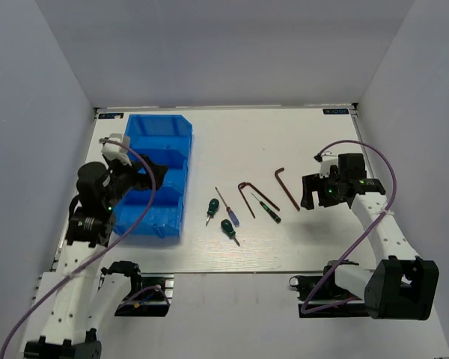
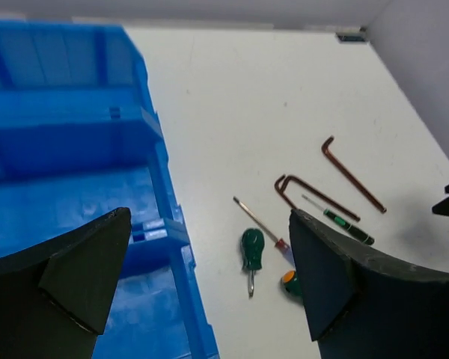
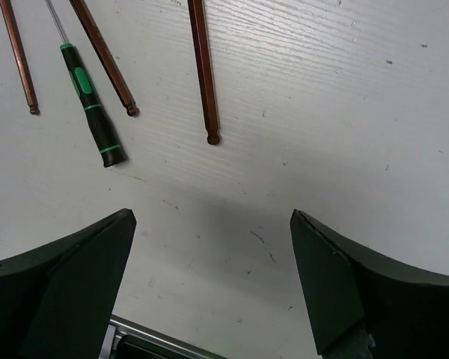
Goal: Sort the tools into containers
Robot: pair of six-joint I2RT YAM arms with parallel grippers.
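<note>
The blue divided bin [image 1: 168, 133] stands at the left; it also shows in the left wrist view [image 2: 67, 149]. My left gripper [image 1: 154, 175] is open and empty above the bin's right side [image 2: 208, 224]. On the table lie two stubby green screwdrivers [image 1: 212, 208] [image 1: 229, 229], a blue-handled thin screwdriver [image 1: 227, 207], a black-green screwdriver [image 1: 267, 209] and three reddish-brown hex keys [image 1: 247, 196] [image 1: 286, 187]. My right gripper [image 1: 309, 196] is open and empty, just right of the hex keys. In the right wrist view it [image 3: 209, 217] hovers over bare table below a hex key [image 3: 202, 71] and the black-green screwdriver [image 3: 93, 112].
Purple cables loop from both arms [image 1: 378, 168]. White walls close in the table at the back and sides. The table's near metal edge [image 3: 157, 340] shows under my right gripper.
</note>
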